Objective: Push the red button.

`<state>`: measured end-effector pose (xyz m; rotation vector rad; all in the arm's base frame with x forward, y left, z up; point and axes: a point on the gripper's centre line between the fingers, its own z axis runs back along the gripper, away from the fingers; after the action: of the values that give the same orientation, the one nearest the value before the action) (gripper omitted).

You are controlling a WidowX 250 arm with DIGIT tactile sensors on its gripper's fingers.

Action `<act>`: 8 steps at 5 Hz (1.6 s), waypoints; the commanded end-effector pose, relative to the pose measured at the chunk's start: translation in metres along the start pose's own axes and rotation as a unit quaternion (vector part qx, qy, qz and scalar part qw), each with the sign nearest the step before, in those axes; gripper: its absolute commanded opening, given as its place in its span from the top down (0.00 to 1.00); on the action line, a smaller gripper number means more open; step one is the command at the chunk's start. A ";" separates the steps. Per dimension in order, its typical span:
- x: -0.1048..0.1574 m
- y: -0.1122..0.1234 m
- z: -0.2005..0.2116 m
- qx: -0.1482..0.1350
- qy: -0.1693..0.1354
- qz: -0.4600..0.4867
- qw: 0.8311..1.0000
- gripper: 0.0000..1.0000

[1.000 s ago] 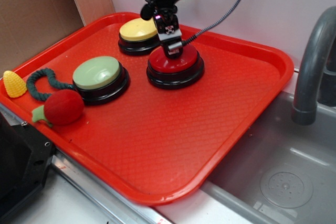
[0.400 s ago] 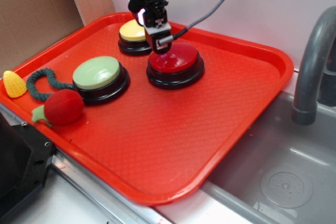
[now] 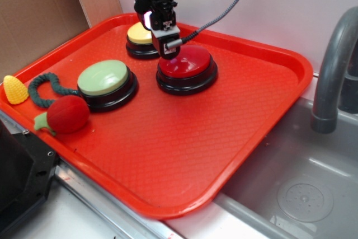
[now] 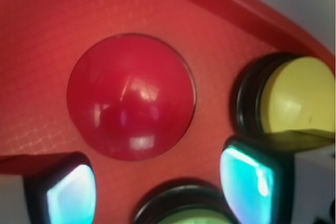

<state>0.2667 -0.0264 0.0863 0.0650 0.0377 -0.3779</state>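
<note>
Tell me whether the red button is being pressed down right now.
Not pressed. The gripper hangs above the red button, near its back-left edge; the wrist view shows its dome uncovered.

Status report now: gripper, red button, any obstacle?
Gripper above left edge of red button, open. Button on red tray, top unobstructed. Yellow button close behind; nothing in the way.

The exterior camera is looking down at an angle from the front, taking in the whole red plastic tray [image 3: 268, 104], the grey sink basin [image 3: 291, 194] at right and the brown cardboard panel [image 3: 33, 15] at left. The wrist camera is pointing nearly straight down at close range, slightly blurred. Both views are sharing the glossy red domed button [image 3: 187, 62] [image 4: 131, 95] and the yellow domed button [image 3: 139, 33] [image 4: 296, 95].
</note>
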 end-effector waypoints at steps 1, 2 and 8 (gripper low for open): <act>0.011 -0.004 0.039 0.005 -0.060 0.018 0.998 0.00; 0.010 -0.005 0.044 0.001 -0.065 0.022 0.998 0.00; -0.005 -0.011 0.076 -0.004 -0.098 0.035 0.995 0.00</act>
<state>0.2551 -0.0323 0.1471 0.0200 -0.1043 -0.3226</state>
